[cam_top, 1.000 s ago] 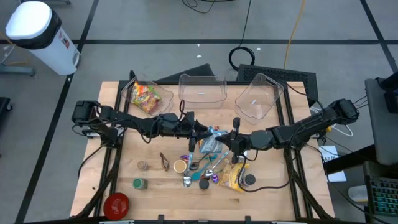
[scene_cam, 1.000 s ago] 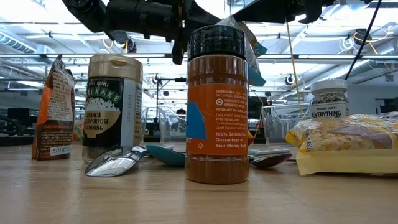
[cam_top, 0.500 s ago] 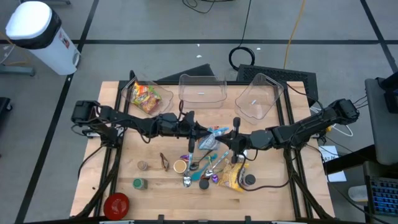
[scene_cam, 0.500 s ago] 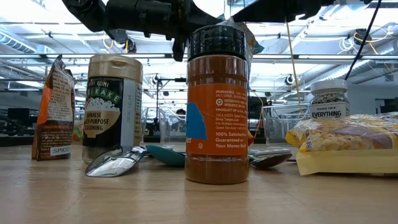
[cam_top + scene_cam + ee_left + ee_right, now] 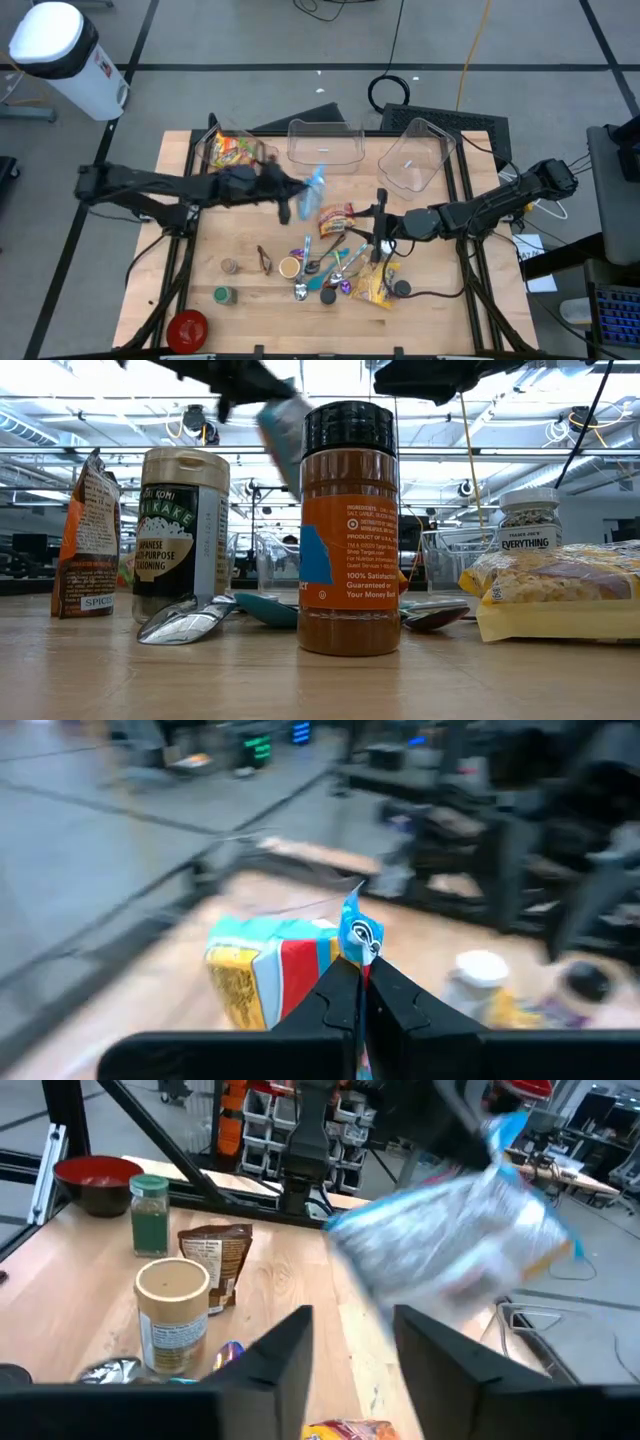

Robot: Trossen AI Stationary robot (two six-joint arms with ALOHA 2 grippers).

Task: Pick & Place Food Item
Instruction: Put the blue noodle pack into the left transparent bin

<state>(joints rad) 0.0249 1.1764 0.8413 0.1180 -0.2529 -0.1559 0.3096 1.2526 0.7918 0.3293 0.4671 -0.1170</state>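
A light-blue snack packet (image 5: 315,188) with red and yellow print (image 5: 262,972) hangs above the table's middle, with my left gripper (image 5: 297,192) shut on it. In the low view it shows as a blur (image 5: 281,428) behind the spice jar. My right gripper (image 5: 368,230) stands open a little to the packet's right and nearer the front, nothing between its fingers (image 5: 290,1345). It looks across at the packet (image 5: 450,1230). An orange-red packet (image 5: 336,218) lies flat on the table between the two grippers. My left gripper pinches the packet's blue top corner (image 5: 358,938) between its two fingers (image 5: 335,995). The fingers come nearly level from the table's left. The packet sticks out beyond the fingertips, tilted, and is lifted clear of the table.
Three clear bins stand along the far edge: the left (image 5: 213,140) holds a snack bag, then the middle (image 5: 325,145) and right (image 5: 415,158). Near the front lie spoons, spice jars (image 5: 290,267), a yellow bag (image 5: 375,287), a green jar (image 5: 224,295) and a red bowl (image 5: 187,327).
My left gripper has taken hold of the blue packet at the table's middle, then drawn back up and toward the table's left and far edges, carrying it clear. The packet has left my right gripper, which has kept its place. The orange-red packet now lies uncovered.
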